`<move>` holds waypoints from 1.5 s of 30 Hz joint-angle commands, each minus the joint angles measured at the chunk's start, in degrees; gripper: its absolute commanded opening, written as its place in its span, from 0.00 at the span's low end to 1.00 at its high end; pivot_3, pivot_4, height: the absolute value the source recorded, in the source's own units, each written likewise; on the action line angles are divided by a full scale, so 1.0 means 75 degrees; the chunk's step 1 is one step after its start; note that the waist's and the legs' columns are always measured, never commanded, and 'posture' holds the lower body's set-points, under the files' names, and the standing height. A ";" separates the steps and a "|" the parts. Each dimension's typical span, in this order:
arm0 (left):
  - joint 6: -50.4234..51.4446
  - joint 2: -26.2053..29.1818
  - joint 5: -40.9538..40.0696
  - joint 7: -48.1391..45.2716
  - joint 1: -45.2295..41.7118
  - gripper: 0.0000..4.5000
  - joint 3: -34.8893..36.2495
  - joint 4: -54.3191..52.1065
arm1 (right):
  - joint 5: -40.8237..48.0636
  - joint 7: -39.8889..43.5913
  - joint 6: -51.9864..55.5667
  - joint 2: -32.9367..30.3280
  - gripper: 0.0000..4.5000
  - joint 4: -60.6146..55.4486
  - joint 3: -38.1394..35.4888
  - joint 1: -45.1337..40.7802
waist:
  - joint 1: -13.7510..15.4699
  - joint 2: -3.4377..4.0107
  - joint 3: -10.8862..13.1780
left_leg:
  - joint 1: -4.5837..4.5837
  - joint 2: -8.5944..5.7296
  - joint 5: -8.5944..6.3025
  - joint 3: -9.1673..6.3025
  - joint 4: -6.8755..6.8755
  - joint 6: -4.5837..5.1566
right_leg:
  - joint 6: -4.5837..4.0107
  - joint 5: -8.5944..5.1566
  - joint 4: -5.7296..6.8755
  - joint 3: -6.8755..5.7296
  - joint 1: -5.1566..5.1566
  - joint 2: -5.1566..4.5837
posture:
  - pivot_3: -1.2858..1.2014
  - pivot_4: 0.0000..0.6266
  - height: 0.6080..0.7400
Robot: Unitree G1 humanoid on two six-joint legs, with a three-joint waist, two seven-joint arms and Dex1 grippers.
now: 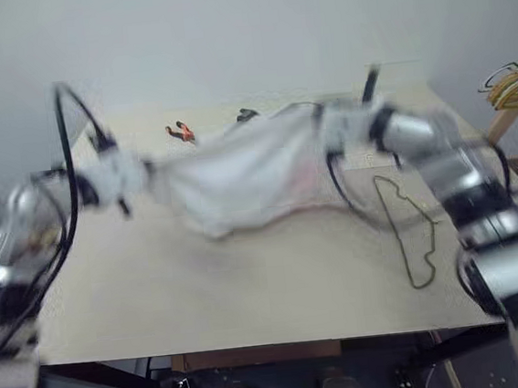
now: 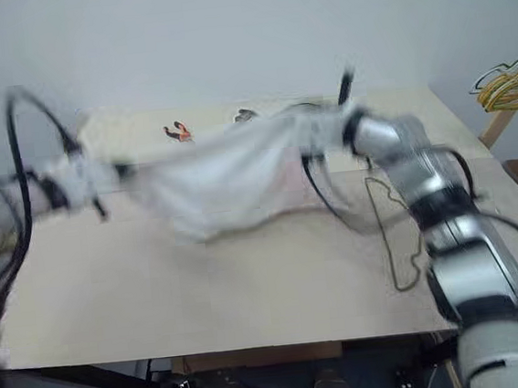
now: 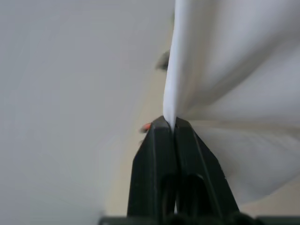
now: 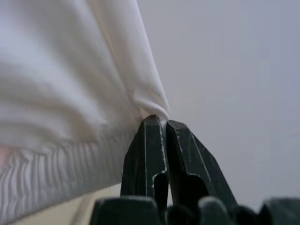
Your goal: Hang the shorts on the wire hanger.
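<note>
One shorts (image 1: 248,172), one wire hanger (image 1: 407,230)

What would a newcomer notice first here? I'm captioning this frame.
The white shorts stretched in the air between both arms, the left gripper and right gripper each shut on an edge. Then the wire hanger lying flat on the table under the right arm, apart from the shorts.
</note>
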 commanded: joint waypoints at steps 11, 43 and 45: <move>-0.3212 -0.0639 0.1761 0.3929 -0.3609 0.01 -0.0617 0.4312 | -0.0296 -0.4011 -0.2851 -0.0800 0.00 0.2352 -0.0037 -0.0156 | -0.0491 -0.0047 -0.0043 | -0.0134 -0.0118 -0.0015 0.0095 -0.0039 0.0044 | 0.0055 -0.0015 -0.0009 -0.0008 -0.0172 -0.0156 | 0.50 0.05 1.00; 0.2389 0.2968 -0.4716 -0.8012 1.1314 0.01 0.5517 -0.9774 | 0.2380 0.4751 -0.6061 -0.2407 0.00 -0.1833 0.0357 0.5980 | -0.0805 0.0020 0.0000 | 0.0250 -0.0029 -0.0208 0.0065 0.0012 0.0288 | 0.0068 -0.0031 -0.0152 0.0071 0.0235 -0.0062 | 0.51 0.10 1.00; 0.2592 0.2839 -0.4887 -0.8041 1.1536 0.01 0.5485 -1.0089 | 0.2254 0.4693 -0.6144 -0.2667 0.00 -0.1993 0.0296 0.6202 | -0.0768 0.0027 -0.0004 | 0.0250 -0.0028 -0.0208 0.0069 0.0012 0.0287 | 0.0066 -0.0032 -0.0152 0.0072 0.0235 -0.0061 | 0.50 0.10 1.00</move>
